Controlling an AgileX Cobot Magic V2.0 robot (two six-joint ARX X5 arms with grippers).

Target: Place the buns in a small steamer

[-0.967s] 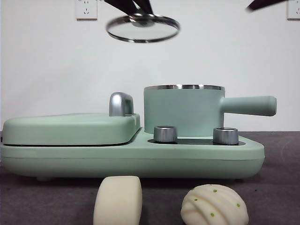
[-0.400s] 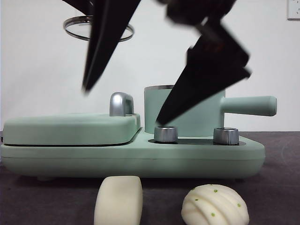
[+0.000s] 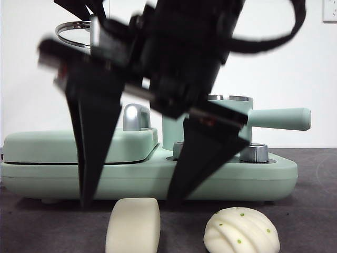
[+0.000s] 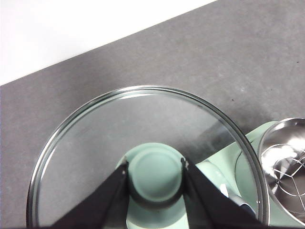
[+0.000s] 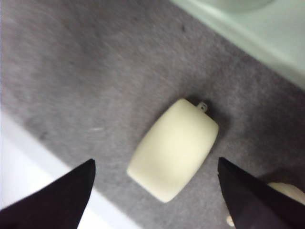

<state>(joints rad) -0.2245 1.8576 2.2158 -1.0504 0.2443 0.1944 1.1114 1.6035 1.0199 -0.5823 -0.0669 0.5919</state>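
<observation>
The smooth loaf-shaped bun (image 3: 132, 225) lies on the grey table in front of the appliance, and it also shows in the right wrist view (image 5: 174, 148). The ridged bun (image 3: 241, 231) with green specks lies to its right (image 5: 286, 192). My right gripper (image 3: 131, 202) is open, low over the smooth bun, one jaw on each side, apart from it (image 5: 156, 161). The small steamer (image 3: 234, 113) stands lidless on the appliance, partly hidden by the arm; the left wrist view shows its inner rack (image 4: 286, 167). My left gripper (image 4: 155, 168) is shut on the glass lid's green knob (image 4: 155, 179), holding the lid (image 3: 68, 29) high at left.
The flat mint-green griddle (image 3: 63, 145) with its chrome handle (image 3: 136, 117) takes up the appliance's left half. Two steel knobs, one partly hidden, sit in front of the steamer. The steamer's side handle (image 3: 279, 118) points right. A wall socket (image 3: 330, 10) is behind.
My right gripper has come down in front of the appliance, open jaws now straddling the smooth bun. My left gripper has carried the lid further left. The buns have not moved.
</observation>
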